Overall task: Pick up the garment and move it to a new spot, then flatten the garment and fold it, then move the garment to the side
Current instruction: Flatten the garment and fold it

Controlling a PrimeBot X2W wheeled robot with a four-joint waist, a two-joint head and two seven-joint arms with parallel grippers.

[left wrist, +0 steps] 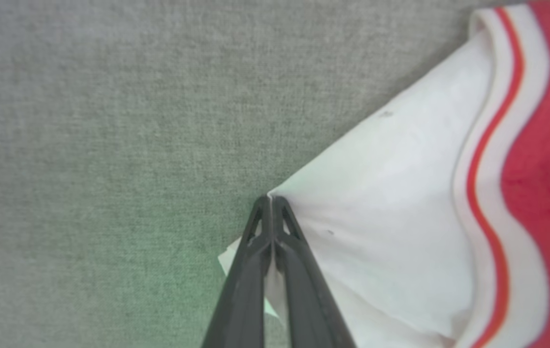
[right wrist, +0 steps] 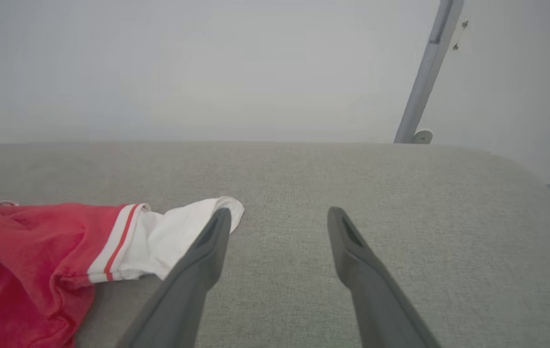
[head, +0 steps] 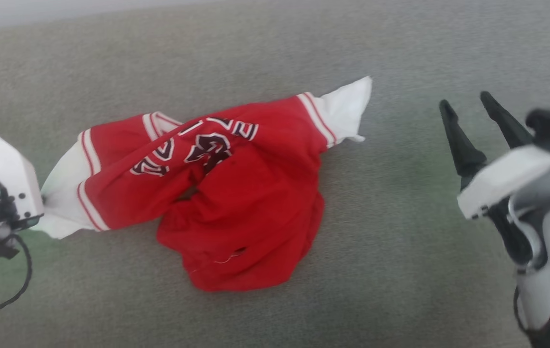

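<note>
Red garment (head: pixel 236 193) is lying left-to-right, left pincer (left wrist: pixel 271 203) pinching its left sleeve (left wrist: pixel 391 193), right pincer (head: pixel 465 99) (spread, empty) hovering near the right sleeve (head: pixel 347 108).

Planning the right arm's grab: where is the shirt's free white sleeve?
In the head view the free sleeve lies on the cushion at the shirt's upper right end, left of the open right gripper; the left gripper pinches the opposite sleeve.
</note>
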